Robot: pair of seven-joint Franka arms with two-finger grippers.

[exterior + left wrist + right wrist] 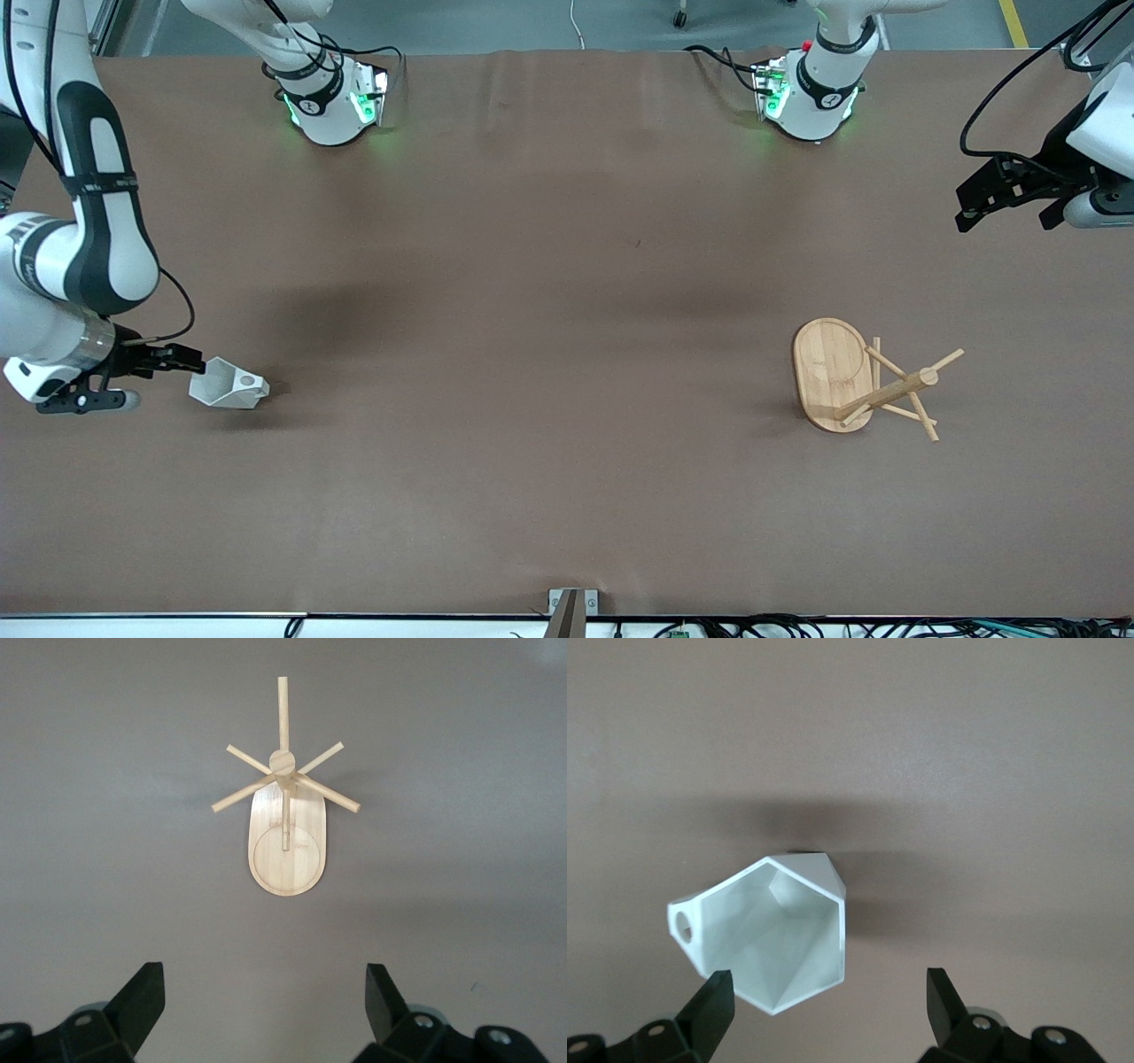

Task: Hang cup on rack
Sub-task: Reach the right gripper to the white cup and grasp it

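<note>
I see the brown table (549, 292) spread under both arms, with the two bases along its edge by the robots. The rack (864, 381) stands toward the left arm's end of the table, its oval bamboo base flat on the cloth, the central post upright and thin pegs angling outward from it. My left gripper (1005, 206) hangs in the air over the table's edge at that same end, well apart from the rack; in the left wrist view its fingers (142, 997) stand spread wide with nothing between them, and the rack (286, 828) sits clear of the tips, centred ahead of the gap. The cup (229, 386) stands upright toward the right arm's end of the table, white and faceted. My right gripper (182, 361) is still above the cup, coming down to it, fingers (713, 1005) spread. In the right wrist view the cup (775, 935) shows its open mouth toward the camera, its rim just beside one fingertip and partly within the gap, the pierced handle off to the outside of that finger. I cannot tell whether the fingertip touches the rim.
</note>
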